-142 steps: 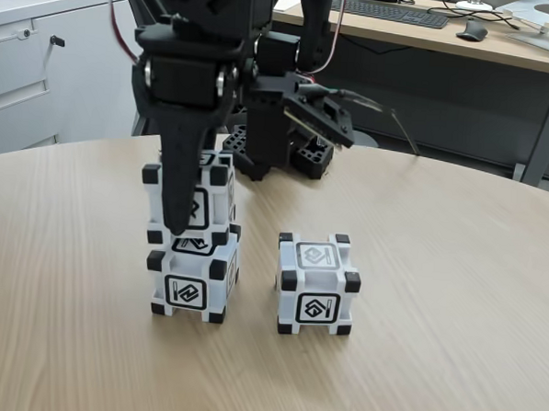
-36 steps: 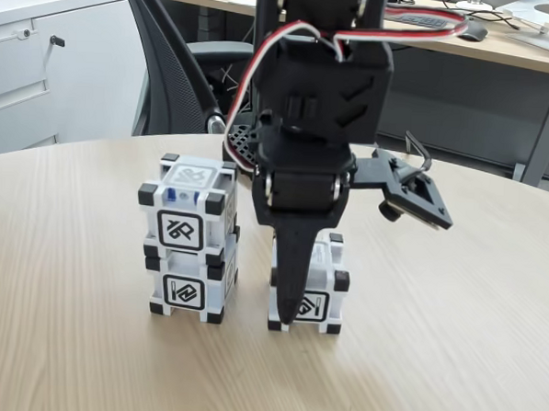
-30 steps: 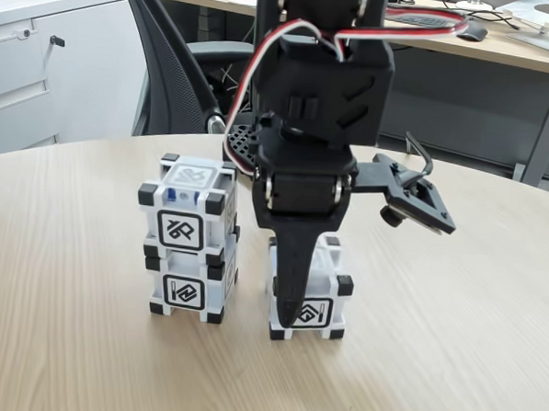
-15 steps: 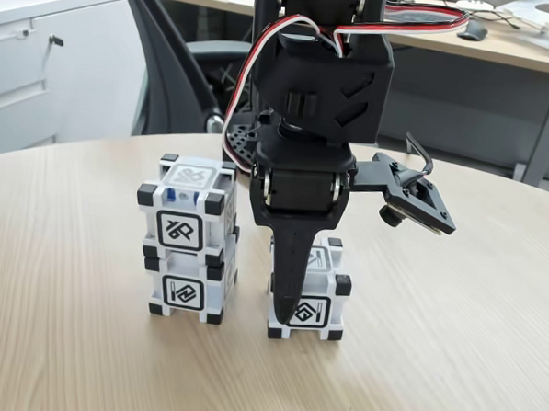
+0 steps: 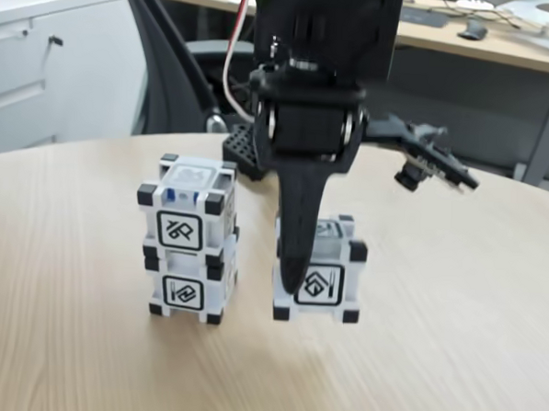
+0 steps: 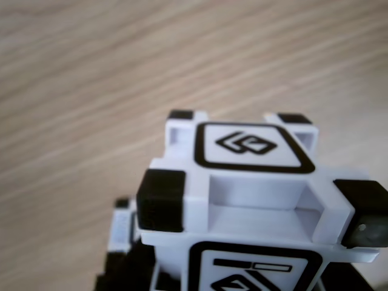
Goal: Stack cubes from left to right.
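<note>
Round wooden table [image 5: 451,344], grey cabinet [image 5: 42,74] behind, desk [image 5: 504,47] with keyboard and mouse.

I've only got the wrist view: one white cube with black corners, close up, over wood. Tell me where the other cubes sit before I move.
Observer: In the fixed view, two more white plastic cubes with black corner blocks form a stack left of your held white cube, apart from it.
Operator: Confirm my grip.
Observer: The black gripper comes from above. One finger lies down the held cube's front face; the other is hidden behind.
Operator: Check the stack's top.
Observer: The upper cube sits square on the lower cube. Its top is bare and higher than your cube's top.
</note>
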Tool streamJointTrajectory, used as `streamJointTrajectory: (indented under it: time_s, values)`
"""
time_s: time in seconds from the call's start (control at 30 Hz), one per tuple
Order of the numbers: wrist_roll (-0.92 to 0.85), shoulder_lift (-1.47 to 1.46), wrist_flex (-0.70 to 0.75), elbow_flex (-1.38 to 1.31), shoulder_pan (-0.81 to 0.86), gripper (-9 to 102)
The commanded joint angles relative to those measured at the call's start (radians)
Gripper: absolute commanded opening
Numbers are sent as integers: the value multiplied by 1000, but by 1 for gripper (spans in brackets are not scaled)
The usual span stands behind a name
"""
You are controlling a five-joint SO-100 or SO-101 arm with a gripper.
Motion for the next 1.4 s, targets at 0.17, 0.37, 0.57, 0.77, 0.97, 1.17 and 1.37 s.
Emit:
streamJointTrajectory:
  time_s: [0.17,0.37,0.57,0.77,0.97,1.17,1.37]
  values:
    - [-38,225,0,-35,-6,0]
    - [-64,371,0,-35,-6,0]
    - [-106,512,2,-34,3,0]
    - [-144,531,2,-31,8,0]
    - [-172,531,2,-31,12,0]
    - [-178,531,2,-32,28,0]
    - [-221,529,2,-32,124,0]
